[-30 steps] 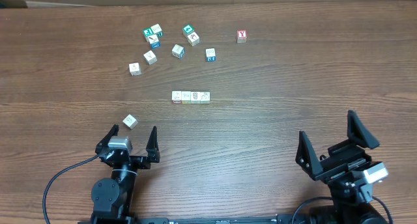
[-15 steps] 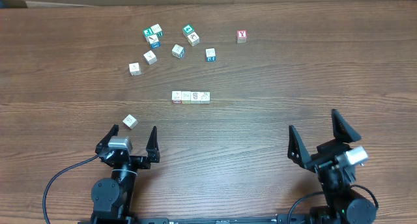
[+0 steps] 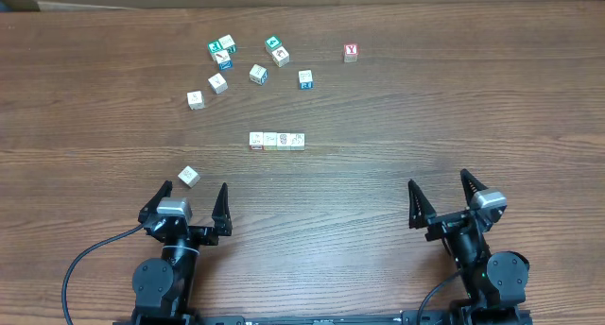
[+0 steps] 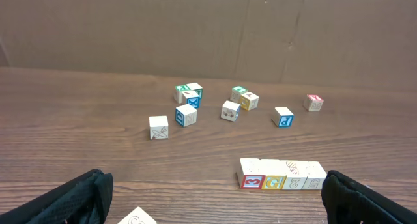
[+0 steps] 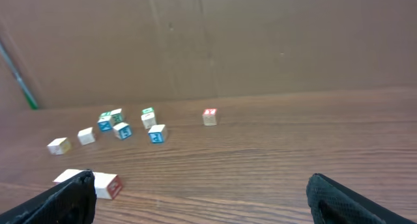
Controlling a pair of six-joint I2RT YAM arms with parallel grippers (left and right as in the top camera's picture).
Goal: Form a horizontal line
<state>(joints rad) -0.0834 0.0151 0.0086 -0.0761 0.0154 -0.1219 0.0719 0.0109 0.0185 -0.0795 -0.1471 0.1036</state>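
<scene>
Big wooden table (image 3: 454, 98), with the left gripper (image 3: 194, 189) and right gripper (image 3: 440, 180) down at its near edge, both spread wide and holding nothing. The horizontal line (image 3: 277, 141) of four touching cubes sits mid-table, further out and between the two, well apart from both.

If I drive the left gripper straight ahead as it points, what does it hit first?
Probably the wall behind the table, passing above the lone cube just ahead of the left gripper, within the open jaws' span, left of centre. The row lies further right.
</scene>
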